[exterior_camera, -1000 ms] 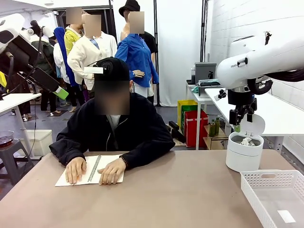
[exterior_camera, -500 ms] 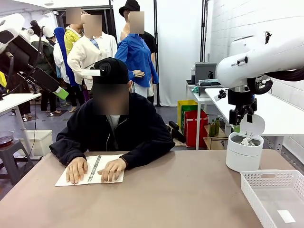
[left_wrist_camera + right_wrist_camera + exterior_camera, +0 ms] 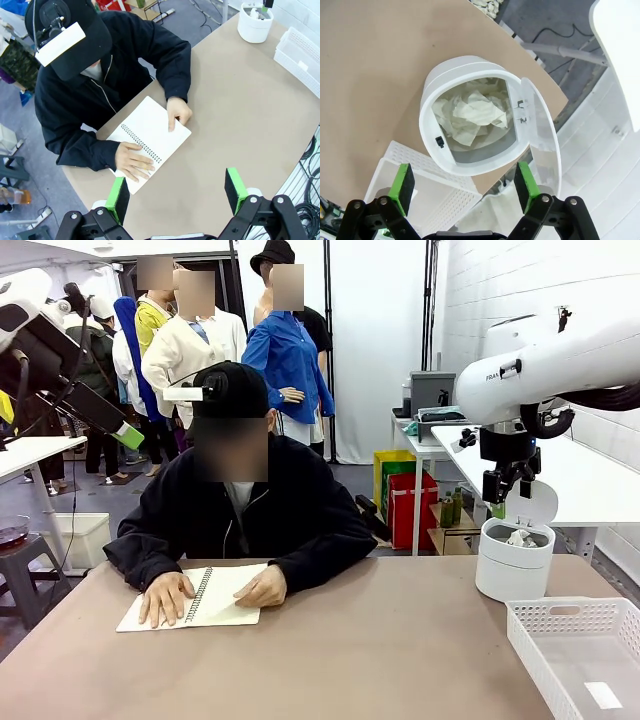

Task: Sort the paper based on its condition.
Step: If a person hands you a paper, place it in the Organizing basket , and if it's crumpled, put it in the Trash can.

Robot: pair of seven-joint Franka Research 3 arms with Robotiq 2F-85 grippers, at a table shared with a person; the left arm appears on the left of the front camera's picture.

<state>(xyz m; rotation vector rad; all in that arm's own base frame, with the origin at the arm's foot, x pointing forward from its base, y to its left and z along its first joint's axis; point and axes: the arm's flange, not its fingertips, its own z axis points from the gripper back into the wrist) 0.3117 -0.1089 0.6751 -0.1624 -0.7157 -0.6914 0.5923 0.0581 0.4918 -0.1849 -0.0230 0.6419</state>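
Crumpled white paper [image 3: 472, 117] lies inside the round white bin [image 3: 427, 125], whose lid stands open. My right gripper [image 3: 465, 182] hangs open just above the bin's mouth with nothing between its green pads. From the front, that gripper [image 3: 505, 502] is over the bin [image 3: 513, 575] at the table's far right. One flat sheet of paper [image 3: 603, 695] lies in the white basket [image 3: 570, 615]. My left gripper [image 3: 176, 192] is open and held high above the table, looking down on the person and the spiral notebook [image 3: 150, 142].
A person sits at the far side with both hands on the open spiral notebook [image 3: 215, 600]. The bin [image 3: 252, 30] and the basket [image 3: 300, 47] stand together on the right side. Bare brown tabletop [image 3: 370, 650] lies between the notebook and the basket.
The person's hand has slid from the notebook page to its right edge. Neither arm has moved, and the right gripper stays open over the bin.
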